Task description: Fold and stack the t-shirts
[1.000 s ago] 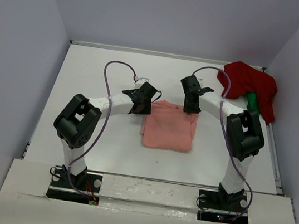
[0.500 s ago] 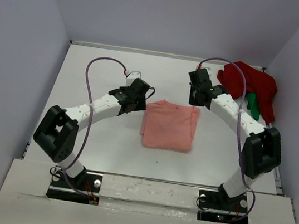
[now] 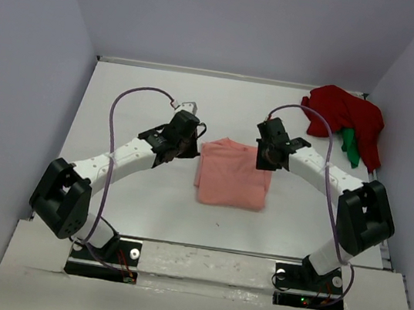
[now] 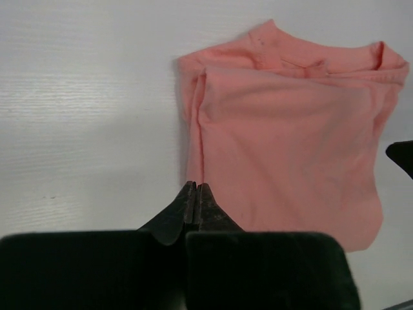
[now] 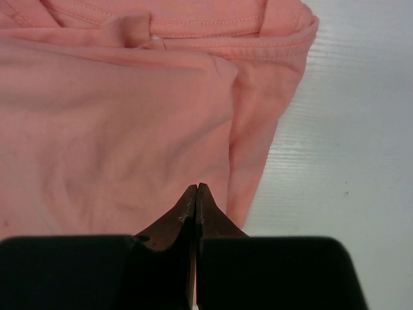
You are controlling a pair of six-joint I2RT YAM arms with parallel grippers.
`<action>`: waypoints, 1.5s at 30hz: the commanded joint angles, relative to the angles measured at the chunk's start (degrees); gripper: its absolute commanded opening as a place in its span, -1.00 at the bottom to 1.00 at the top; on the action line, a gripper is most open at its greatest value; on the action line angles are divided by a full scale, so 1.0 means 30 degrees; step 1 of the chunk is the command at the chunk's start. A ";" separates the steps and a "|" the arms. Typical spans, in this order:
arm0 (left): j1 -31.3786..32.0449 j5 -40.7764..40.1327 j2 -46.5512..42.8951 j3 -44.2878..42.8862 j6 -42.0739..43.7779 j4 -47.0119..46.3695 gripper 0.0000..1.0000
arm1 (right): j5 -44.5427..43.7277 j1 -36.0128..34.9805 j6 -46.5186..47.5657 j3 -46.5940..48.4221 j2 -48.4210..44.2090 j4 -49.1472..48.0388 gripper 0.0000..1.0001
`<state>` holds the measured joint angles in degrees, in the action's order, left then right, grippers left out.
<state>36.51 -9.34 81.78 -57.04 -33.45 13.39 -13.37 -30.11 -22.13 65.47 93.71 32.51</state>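
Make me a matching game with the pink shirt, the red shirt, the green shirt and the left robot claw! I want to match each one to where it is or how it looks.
Things:
1. pink shirt
2. red shirt
3. green shirt
4. left gripper

Places or states:
A. mostly hidden, just a bit showing next to another shirt
B. shut, at the left edge of a folded shirt
C. folded flat in the middle of the table
D. crumpled in a heap at the far right corner

Pairs: 1-C, 2-D, 3-A, 4-B
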 commanded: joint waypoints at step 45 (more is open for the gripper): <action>-0.3675 1.6086 0.8156 0.5123 -0.4578 -1.4035 0.46 | 0.0003 -0.0599 -0.0446 -0.0525 -0.8326 0.1409 -1.00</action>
<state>24.73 27.99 100.42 -45.60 -42.54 -19.42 -11.77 -31.53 -23.86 61.71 70.48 37.15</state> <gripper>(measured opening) 0.730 0.011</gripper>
